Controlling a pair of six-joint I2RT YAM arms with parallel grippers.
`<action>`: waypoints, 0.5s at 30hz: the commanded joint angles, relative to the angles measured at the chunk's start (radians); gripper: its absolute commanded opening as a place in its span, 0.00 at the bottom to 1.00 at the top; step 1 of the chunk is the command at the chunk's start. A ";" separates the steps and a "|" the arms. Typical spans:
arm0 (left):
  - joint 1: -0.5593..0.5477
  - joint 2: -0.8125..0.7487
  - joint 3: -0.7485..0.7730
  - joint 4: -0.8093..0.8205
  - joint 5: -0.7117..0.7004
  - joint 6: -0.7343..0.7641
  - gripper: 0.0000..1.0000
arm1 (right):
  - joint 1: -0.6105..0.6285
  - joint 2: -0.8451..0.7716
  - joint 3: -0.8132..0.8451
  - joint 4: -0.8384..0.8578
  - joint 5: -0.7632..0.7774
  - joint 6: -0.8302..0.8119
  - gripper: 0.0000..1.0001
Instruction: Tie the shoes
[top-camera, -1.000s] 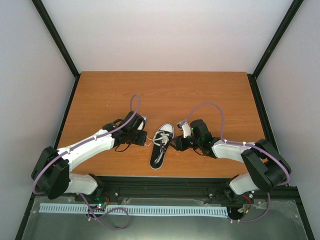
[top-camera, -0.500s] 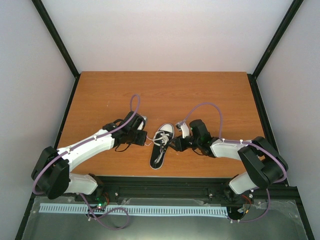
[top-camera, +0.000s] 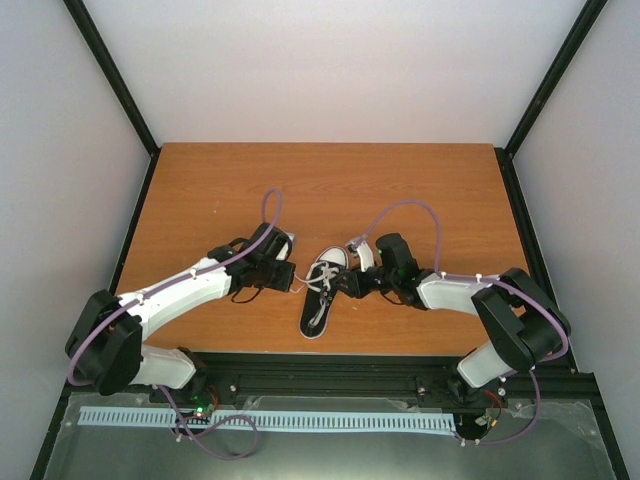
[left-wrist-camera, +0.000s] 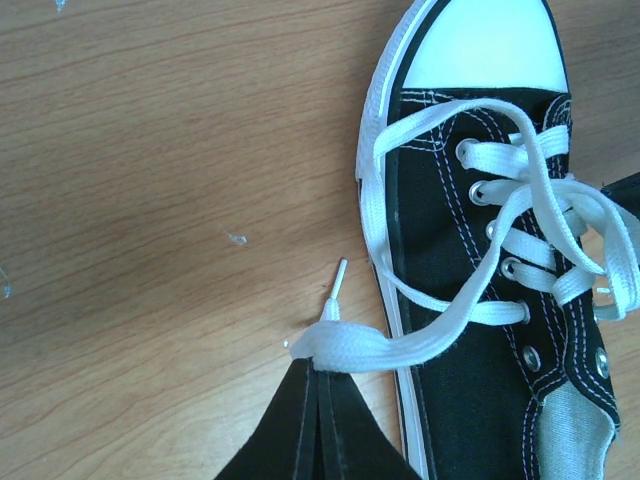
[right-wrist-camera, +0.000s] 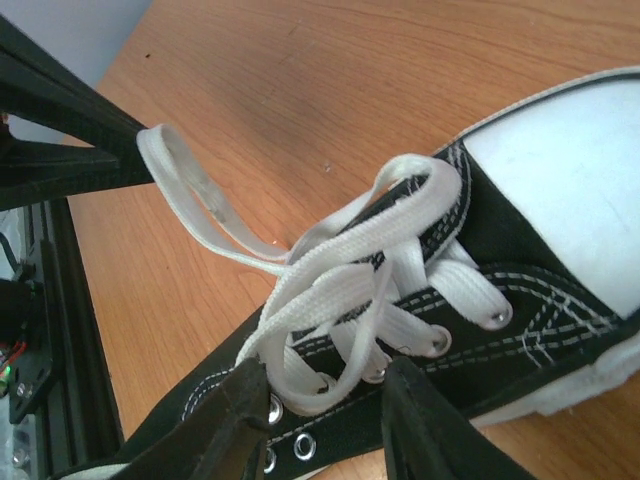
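The small black sneaker (top-camera: 316, 312) lies on the table between the arms, its white toe cap (top-camera: 336, 258) pointing away. My left gripper (top-camera: 292, 279) is just left of the shoe. In the left wrist view it (left-wrist-camera: 318, 368) is shut on a folded end of the white lace (left-wrist-camera: 350, 345), whose plastic tip sticks out over the wood beside the sole (left-wrist-camera: 400, 330). My right gripper (top-camera: 340, 283) reaches in from the right. In the right wrist view it (right-wrist-camera: 325, 375) is open, its jaws either side of a lace loop (right-wrist-camera: 345, 300) over the eyelets.
The wooden table (top-camera: 330, 190) is enclosed by white walls with black corner posts. A black rail (top-camera: 330, 365) runs along its near edge and also shows in the right wrist view (right-wrist-camera: 30, 330). Purple cables loop above both wrists.
My right gripper has moved left, up to the shoe's laces. My left gripper has stayed where it was, holding the lace.
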 joint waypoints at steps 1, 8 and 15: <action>-0.008 0.007 0.007 0.020 0.011 -0.009 0.01 | 0.001 0.023 0.040 0.017 -0.024 -0.033 0.29; -0.008 0.007 0.006 0.024 0.001 -0.008 0.01 | 0.001 0.030 0.051 -0.003 -0.024 -0.043 0.06; -0.007 0.005 -0.014 0.037 -0.043 -0.011 0.01 | 0.001 -0.051 0.024 -0.048 0.087 -0.007 0.03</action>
